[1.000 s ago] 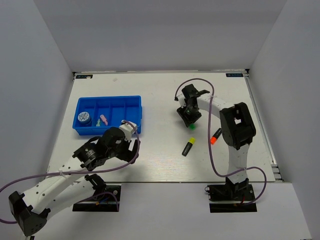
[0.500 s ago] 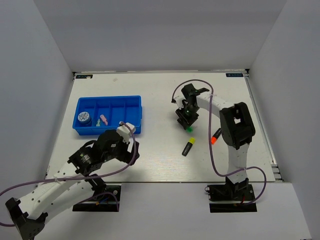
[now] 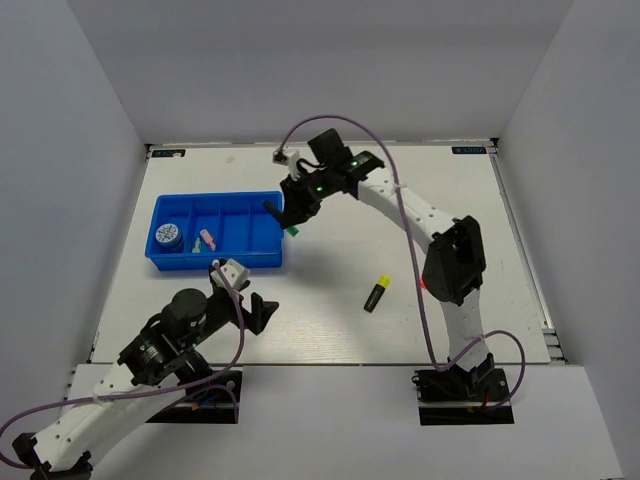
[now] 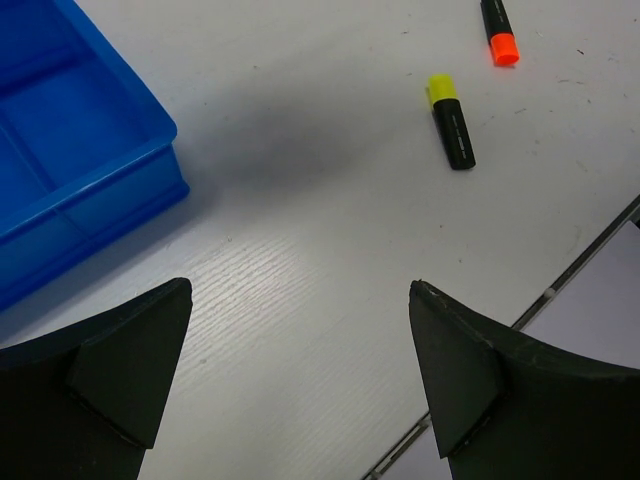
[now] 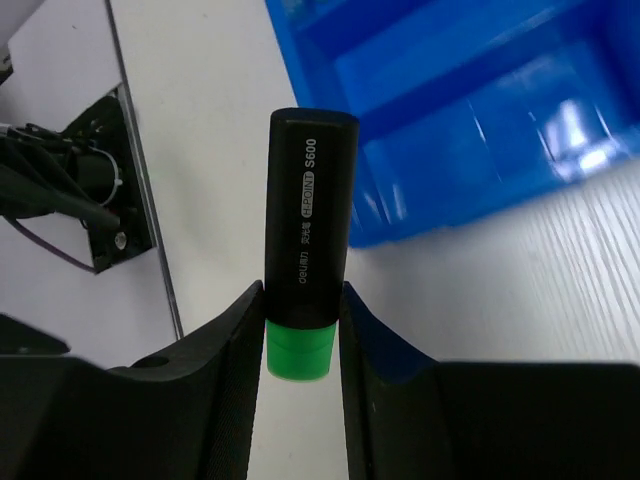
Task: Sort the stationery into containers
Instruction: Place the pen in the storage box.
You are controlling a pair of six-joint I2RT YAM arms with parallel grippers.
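Upper centre of the top view, at the tray's right end: right fingers (image 5: 215, 370) pinching one green highlighter (image 5: 308, 220) by its cap end. The black body juts free beside the wall of the blue tray (image 3: 180, 262), probably so it can drop into a compartment.

Lower left: left fingers (image 4: 120, 370) spread wide with nothing between them, over bare surface (image 3: 330, 330) near the tray's corner. They seem parked clear of the other arm's work.

Count:
- Tray: one, divided.
- Highlighters: three.
  - Green: one, held.
  - Yellow highlighter (image 3: 376, 292): one, loose right of centre.
  - Orange highlighter (image 4: 498, 30): one, loose at upper right of the left wrist view, near the yellow one.
- Blue-white roll (image 3: 166, 237): one, in the leftmost compartment.
- Pink piece (image 3: 208, 238): one, in the next compartment.
- Pale piece (image 3: 197, 245): one, just beside the pink. Both are too small to name.
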